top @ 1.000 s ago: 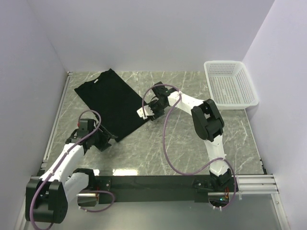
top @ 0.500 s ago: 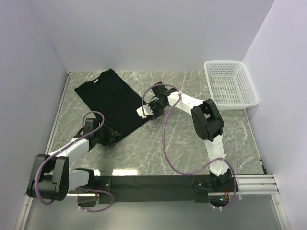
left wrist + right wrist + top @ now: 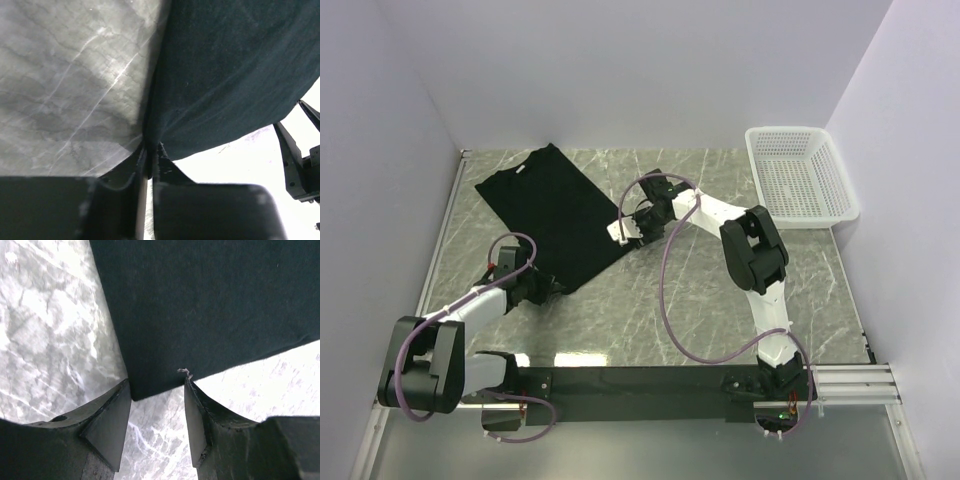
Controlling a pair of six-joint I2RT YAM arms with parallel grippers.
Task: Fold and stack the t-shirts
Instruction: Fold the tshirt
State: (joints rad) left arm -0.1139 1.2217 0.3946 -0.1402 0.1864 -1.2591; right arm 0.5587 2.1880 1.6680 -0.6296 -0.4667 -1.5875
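One black t-shirt (image 3: 555, 215) lies flat on the marble table as a long slanted strip, its white neck label toward the far left. My left gripper (image 3: 548, 290) is at the shirt's near corner. In the left wrist view that gripper (image 3: 151, 150) is shut, with the edge of the cloth (image 3: 230, 75) pinched between its jaws. My right gripper (image 3: 623, 232) is at the shirt's right corner. In the right wrist view its jaws (image 3: 157, 390) stand open, and the corner of the cloth (image 3: 200, 305) lies between the fingertips, not pinched.
A white plastic basket (image 3: 800, 175) stands at the far right corner. Walls close in the table at the back and on both sides. A metal rail (image 3: 435, 260) runs along the left edge. The arms' base bar (image 3: 640, 385) crosses the near edge.
The left arm lowered at the shirt's near corner and its jaws shut on the cloth. The right gripper shifted slightly at the right corner and stayed open.
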